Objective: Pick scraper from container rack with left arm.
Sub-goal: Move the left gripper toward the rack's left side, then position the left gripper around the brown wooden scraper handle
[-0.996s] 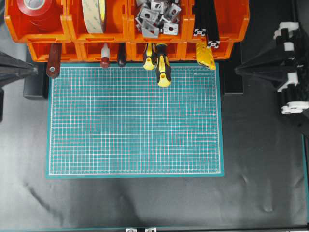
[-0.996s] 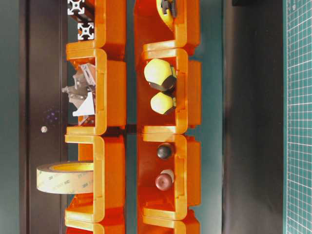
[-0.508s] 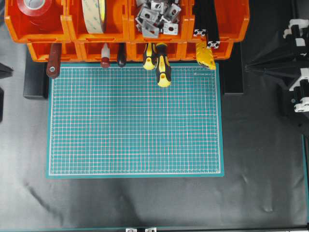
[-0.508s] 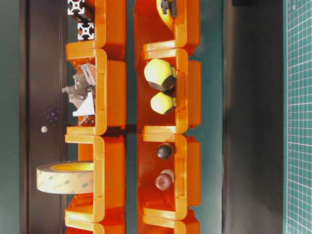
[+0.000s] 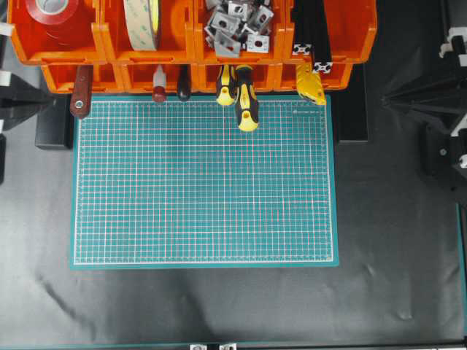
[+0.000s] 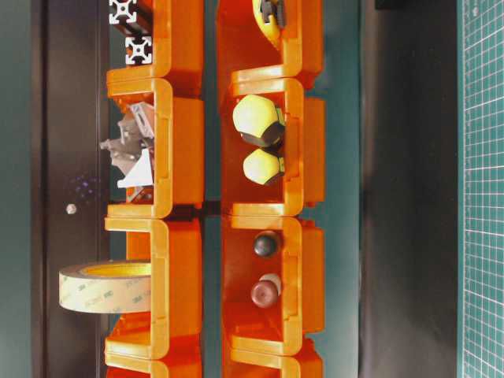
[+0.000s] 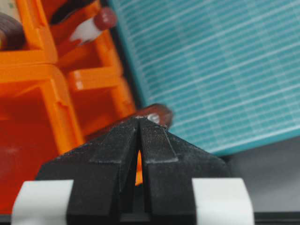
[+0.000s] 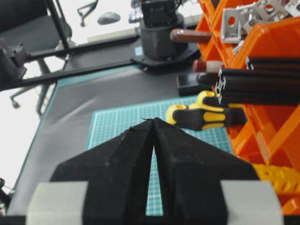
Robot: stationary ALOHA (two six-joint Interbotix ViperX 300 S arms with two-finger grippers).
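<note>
The scraper [image 5: 79, 93] has a reddish-brown wooden handle that sticks out of the leftmost lower bin of the orange container rack [image 5: 191, 57]. Its blade is hidden inside the bin. My left gripper [image 5: 51, 100] is shut and empty at the table's left edge, its tip just left of the handle. In the left wrist view the shut tips [image 7: 139, 120] sit right in front of the handle's end [image 7: 158, 112], beside the rack [image 7: 47, 93]. My right gripper [image 5: 387, 104] is shut and empty at the far right. It also shows in the right wrist view [image 8: 153, 121].
A green cutting mat [image 5: 204, 182] lies in front of the rack. A red-knobbed tool [image 5: 158, 92], a dark-handled tool [image 5: 183, 87] and two yellow-and-black screwdrivers [image 5: 246, 102] stick out of the lower bins. Upper bins hold tape rolls [image 5: 142, 22], metal brackets [image 5: 237, 25] and black profiles [image 5: 314, 33].
My left gripper swung out toward the left edge and has come back, its tip again near the scraper handle. My right gripper has drawn back to the right. The scraper has not moved.
</note>
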